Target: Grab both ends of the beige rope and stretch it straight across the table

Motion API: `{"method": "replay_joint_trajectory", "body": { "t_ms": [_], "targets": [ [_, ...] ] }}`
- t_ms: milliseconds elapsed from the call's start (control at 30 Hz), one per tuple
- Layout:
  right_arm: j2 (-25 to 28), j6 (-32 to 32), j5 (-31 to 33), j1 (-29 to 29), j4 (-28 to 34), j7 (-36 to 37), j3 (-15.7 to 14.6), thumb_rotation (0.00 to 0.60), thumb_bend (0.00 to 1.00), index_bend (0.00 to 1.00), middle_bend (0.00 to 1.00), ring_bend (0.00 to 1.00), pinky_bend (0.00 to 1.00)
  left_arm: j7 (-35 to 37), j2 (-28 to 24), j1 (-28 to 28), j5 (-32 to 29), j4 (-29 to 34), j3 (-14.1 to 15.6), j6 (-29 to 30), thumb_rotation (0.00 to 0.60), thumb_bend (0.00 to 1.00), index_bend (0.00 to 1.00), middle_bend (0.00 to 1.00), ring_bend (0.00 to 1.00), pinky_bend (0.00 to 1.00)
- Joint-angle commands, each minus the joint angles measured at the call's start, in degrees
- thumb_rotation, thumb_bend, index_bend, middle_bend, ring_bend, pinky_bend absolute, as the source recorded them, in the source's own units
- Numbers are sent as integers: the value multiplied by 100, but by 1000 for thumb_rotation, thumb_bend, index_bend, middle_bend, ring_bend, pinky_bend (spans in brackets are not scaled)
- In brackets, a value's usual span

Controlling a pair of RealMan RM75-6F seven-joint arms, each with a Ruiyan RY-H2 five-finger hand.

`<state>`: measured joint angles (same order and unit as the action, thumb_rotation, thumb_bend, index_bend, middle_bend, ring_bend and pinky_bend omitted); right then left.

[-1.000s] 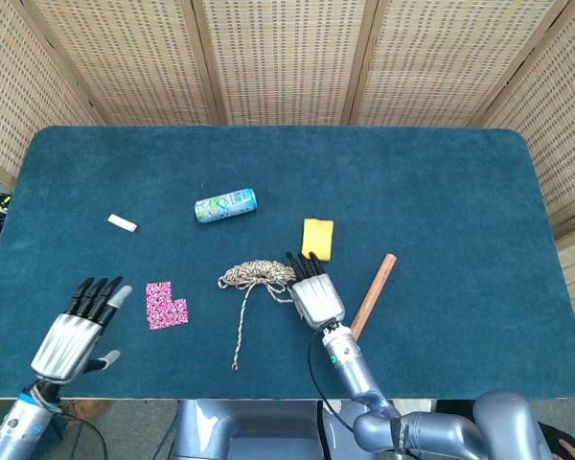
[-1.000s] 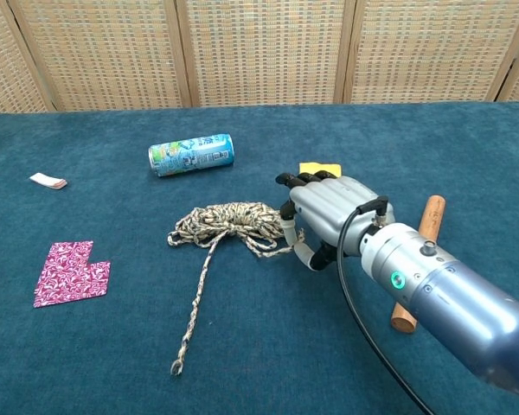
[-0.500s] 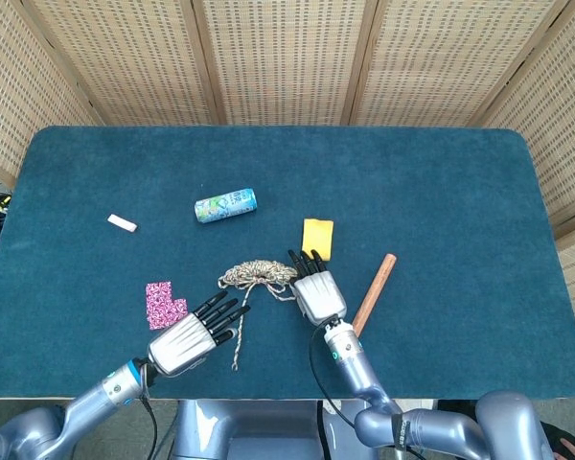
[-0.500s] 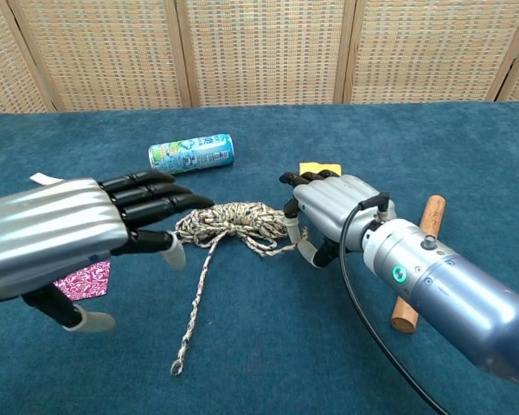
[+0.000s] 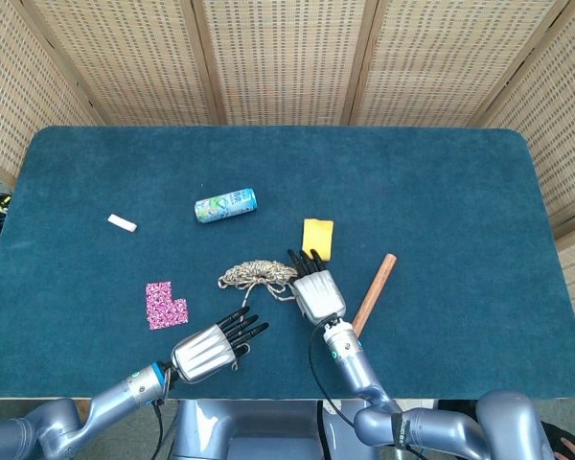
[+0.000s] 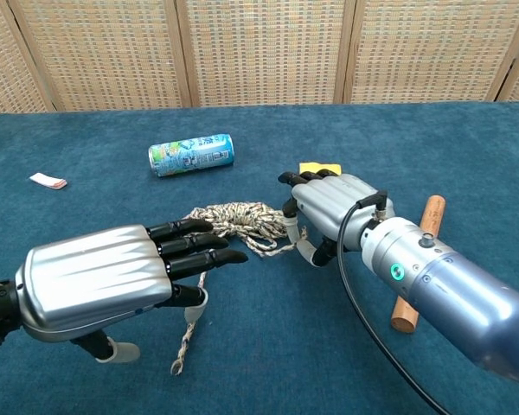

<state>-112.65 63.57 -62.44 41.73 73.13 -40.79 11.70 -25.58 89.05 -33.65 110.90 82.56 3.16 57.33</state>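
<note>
The beige rope [image 5: 257,275] lies as a loose coil mid-table, with one tail running toward the front edge. In the chest view the coil [image 6: 235,218] shows past my left hand, and the tail's end [image 6: 183,350] lies under it. My left hand [image 5: 211,348] hovers over the tail with its fingers [image 6: 199,246] stretched out and apart, holding nothing. My right hand [image 5: 315,293] rests at the coil's right edge, its fingers [image 6: 301,181] bent over the strands and its thumb beside a loop. Whether it grips the rope is hidden.
A drinks can [image 5: 225,204] lies behind the coil. A yellow block [image 5: 317,238] sits just beyond my right hand and a wooden stick [image 5: 374,295] lies to its right. A pink patterned piece [image 5: 165,305] and a small white item [image 5: 122,222] are on the left.
My left hand swept in from the far left, then came down over the rope's tail. My right hand barely moved at the coil.
</note>
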Motion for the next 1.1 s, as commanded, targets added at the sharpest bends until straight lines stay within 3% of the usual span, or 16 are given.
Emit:
{"method": "replay_joint_trajectory", "body": {
  "t_ms": [33,200,1100],
  "targets": [
    [-3,-3,14,-4,-4,-17,8,600,481,670,8,0,0,-67,63,-50,-55,-59,23,-50,600,163,435,0,0,0],
    [1,-22,42,-2,0,-26,31,600,482,672,10,0,0,-76,187,-147,-96,-142,56,-88,600,181,488,0,0,0],
    [-69,-115,123,5,-187,40,54,600,481,675,13,0,0,40,581,-400,-300,-592,362,-112,600,383,528,0,0,0]
  ]
}}
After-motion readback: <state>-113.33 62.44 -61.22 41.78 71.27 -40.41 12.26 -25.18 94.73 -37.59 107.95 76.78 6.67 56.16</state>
